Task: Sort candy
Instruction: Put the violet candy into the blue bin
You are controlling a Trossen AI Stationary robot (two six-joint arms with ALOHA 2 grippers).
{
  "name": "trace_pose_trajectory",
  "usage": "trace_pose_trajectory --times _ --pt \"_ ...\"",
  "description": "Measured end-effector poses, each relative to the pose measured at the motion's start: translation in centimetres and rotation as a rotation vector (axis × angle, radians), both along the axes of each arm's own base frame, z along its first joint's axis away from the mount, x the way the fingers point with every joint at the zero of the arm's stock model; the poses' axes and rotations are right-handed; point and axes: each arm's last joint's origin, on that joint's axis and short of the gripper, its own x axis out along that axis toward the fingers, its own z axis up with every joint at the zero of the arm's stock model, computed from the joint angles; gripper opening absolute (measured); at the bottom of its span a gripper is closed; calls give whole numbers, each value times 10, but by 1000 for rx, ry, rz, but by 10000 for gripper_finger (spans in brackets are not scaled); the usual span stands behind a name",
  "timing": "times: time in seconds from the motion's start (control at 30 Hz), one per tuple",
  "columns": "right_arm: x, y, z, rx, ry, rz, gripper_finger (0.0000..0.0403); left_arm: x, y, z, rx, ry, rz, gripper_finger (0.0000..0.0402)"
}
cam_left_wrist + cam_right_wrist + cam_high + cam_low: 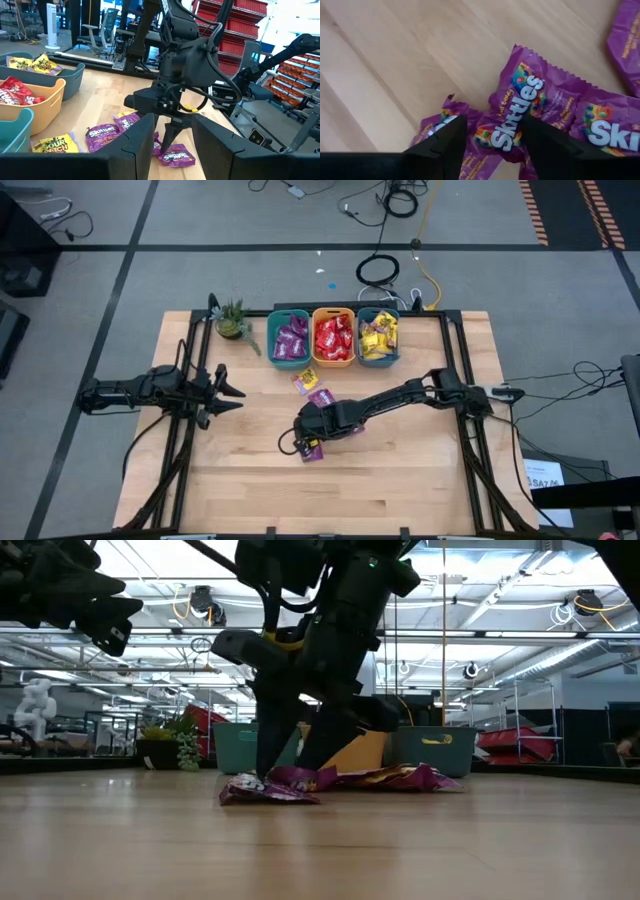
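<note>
We see a light wooden counter (400,480) standing on grey carpet (100,270) crossed by dark tape lines. Black and yellow cables (385,270) trail over the floor beyond the counter's far edge, and more cables (590,375) lie off its right edge. A small potted plant (233,320) sits at the far left corner. Across the counter we look into a bright workshop with ceiling strip lights (500,590), red storage shelving (235,30), an office chair (102,35) and a white tower fan (52,22).
</note>
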Motion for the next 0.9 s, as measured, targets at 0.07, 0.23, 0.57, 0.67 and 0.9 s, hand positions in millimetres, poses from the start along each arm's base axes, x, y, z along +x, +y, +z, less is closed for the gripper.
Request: trace_pose_trajectory --times 0.07,0.23,0.57,0.67,0.9 --pt "-1 0 -2 -4 16 1 165 0 0 0 0 0 0 142" --pt "-3 -2 1 -10 26 24 68 0 0 0 0 0 0 142" --pt "-24 -13 77 -30 -70 50 8 0 0 0 0 -1 0 142" --pt "-38 -16 118 -74 -161 67 4 0 0 0 0 -1 0 142" --pt "-96 -42 202 -272 -250 -7 2 0 0 0 0 0 0 142"
